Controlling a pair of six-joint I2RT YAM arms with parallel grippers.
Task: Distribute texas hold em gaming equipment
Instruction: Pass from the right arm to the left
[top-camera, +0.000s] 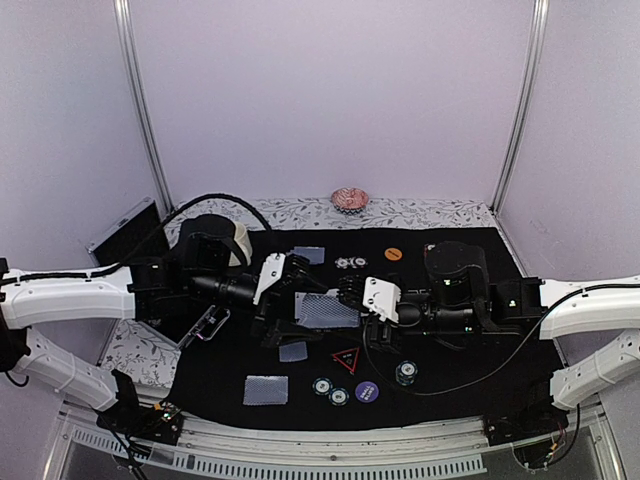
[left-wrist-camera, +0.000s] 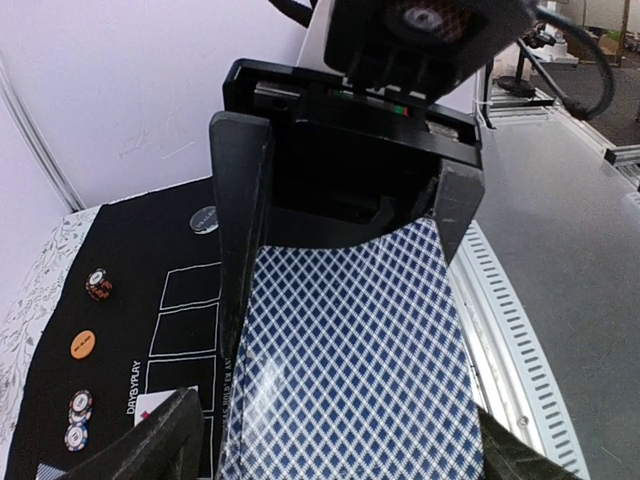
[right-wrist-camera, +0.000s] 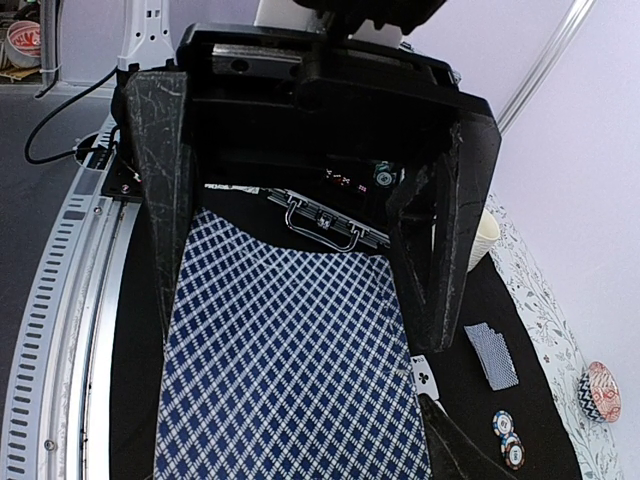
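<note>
A deck of blue diamond-backed playing cards (top-camera: 327, 311) is held above the black mat between both grippers. My left gripper (top-camera: 298, 305) comes from the left and my right gripper (top-camera: 347, 305) from the right. The fingers of each lie along the deck's long edges. In the left wrist view the deck (left-wrist-camera: 350, 360) fills the space between my left gripper's (left-wrist-camera: 340, 455) fingers. In the right wrist view the deck (right-wrist-camera: 290, 360) does the same for my right gripper (right-wrist-camera: 300, 445). A face-up club card corner (right-wrist-camera: 425, 376) sticks out by the right finger.
On the mat lie single cards (top-camera: 265, 389) (top-camera: 293, 351) (top-camera: 309, 255), chips (top-camera: 350, 263) (top-camera: 331, 391) (top-camera: 405, 372), an orange button (top-camera: 393, 254), a purple button (top-camera: 366, 391) and a red-outlined triangle (top-camera: 346, 358). A cream mug (top-camera: 237, 243), a pink dish (top-camera: 349, 198) and a case (top-camera: 204, 326) are nearby.
</note>
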